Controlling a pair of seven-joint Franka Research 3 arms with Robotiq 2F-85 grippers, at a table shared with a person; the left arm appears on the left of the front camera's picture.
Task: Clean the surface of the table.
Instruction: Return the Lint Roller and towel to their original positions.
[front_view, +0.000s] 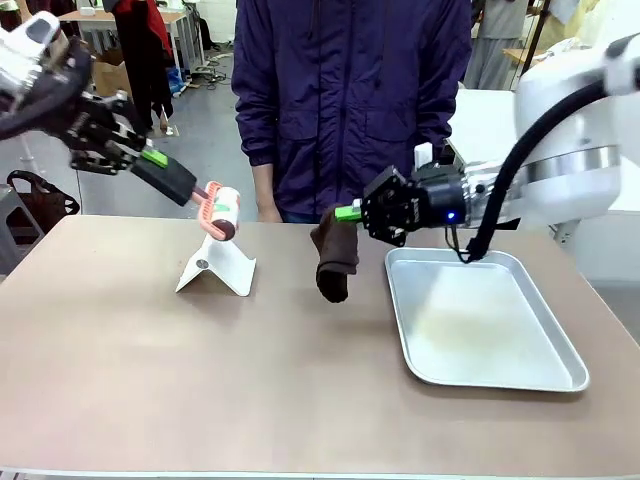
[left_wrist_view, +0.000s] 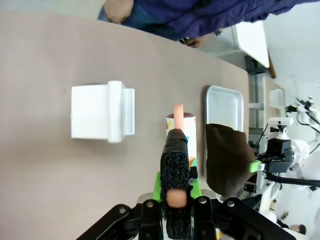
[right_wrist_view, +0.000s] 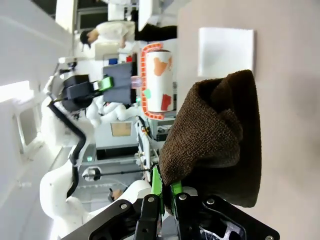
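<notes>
The left gripper (front_view: 178, 180) is clamped on the black handle of a lint roller (front_view: 220, 210), held in the air just above a white folded stand (front_view: 216, 268) that sits on the brownish table (front_view: 300, 400). The right gripper (front_view: 352, 212) has its green-padded fingers pinched tight on the top of a dark brown cloth (front_view: 335, 258), which hangs down to the right of the stand with its lower end clear of the tabletop. Right of the cloth, a silver metal tray (front_view: 570, 370) lies flat on the table with nothing in it. The left wrist view shows the handle squeezed between the green-padded fingers (left_wrist_view: 175, 170), with the stand (left_wrist_view: 102, 111), tray (left_wrist_view: 223, 95) and cloth (left_wrist_view: 227, 159) beyond. The right wrist view shows the roller's patterned drum (right_wrist_view: 159, 80) beyond the cloth (right_wrist_view: 220, 135). A person in a dark purple jacket (front_view: 350, 90) stands at the table's far edge.
</notes>
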